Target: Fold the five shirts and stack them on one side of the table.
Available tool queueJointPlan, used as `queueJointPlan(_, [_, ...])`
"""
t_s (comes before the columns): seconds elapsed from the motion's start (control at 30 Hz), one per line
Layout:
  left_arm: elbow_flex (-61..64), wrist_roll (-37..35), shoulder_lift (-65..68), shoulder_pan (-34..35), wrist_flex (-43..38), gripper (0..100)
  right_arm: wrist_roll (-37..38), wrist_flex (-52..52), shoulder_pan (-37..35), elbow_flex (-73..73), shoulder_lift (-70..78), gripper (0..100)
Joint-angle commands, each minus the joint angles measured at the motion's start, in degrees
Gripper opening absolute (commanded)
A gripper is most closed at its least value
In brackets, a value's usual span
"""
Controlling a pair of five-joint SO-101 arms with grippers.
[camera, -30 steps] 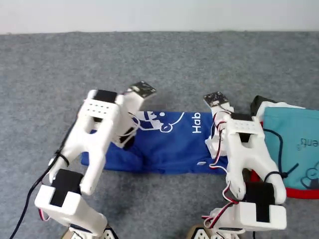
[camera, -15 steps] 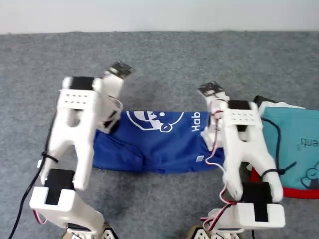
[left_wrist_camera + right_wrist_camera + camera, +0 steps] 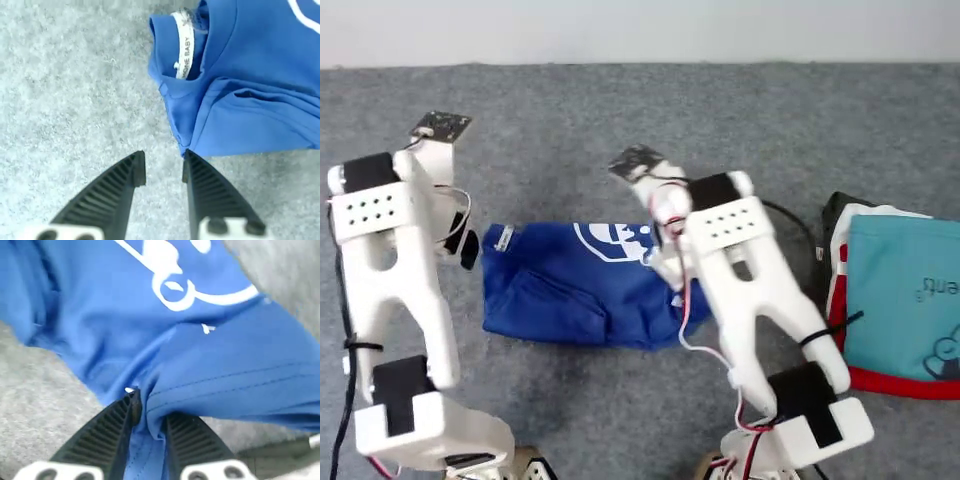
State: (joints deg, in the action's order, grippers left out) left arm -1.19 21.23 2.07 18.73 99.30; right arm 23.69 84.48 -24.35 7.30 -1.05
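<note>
While the right end effector (image 3: 150, 412) clamps a fold of the blue shirt (image 3: 560, 300) beside its white print, cloth bunches between the two black fingers (image 3: 115, 425). The shirt lies part-folded at mid-desk (image 3: 620, 130), with its neck label (image 3: 184, 45) toward the left arm. The left end effector (image 3: 161, 169) hangs just off the shirt's corner, narrowly parted with nothing between. At the desk's right edge sits a stack of folded shirts (image 3: 905, 290), teal on top of red, white and black, apart from the blue one.
</note>
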Motion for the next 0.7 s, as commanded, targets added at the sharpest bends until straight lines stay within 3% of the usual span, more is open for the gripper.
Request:
queueJointPlan(0.0, [1.0, -0.2, -3.8, 0.4, 1.1, 14, -0.5, 0.2, -5.7, -3.0, -0.1, 0.9])
queueJointPlan(0.27, [3.6, -0.2, -3.6, 0.4, 1.1, 14, -3.6, -4.2, -15.7, -6.5, 0.4, 0.9])
queueJointPlan(0.67, [4.3, -0.4, -3.6, 0.4, 0.7, 14, -4.0, 3.5, -23.8, -35.4, 23.0, 0.9])
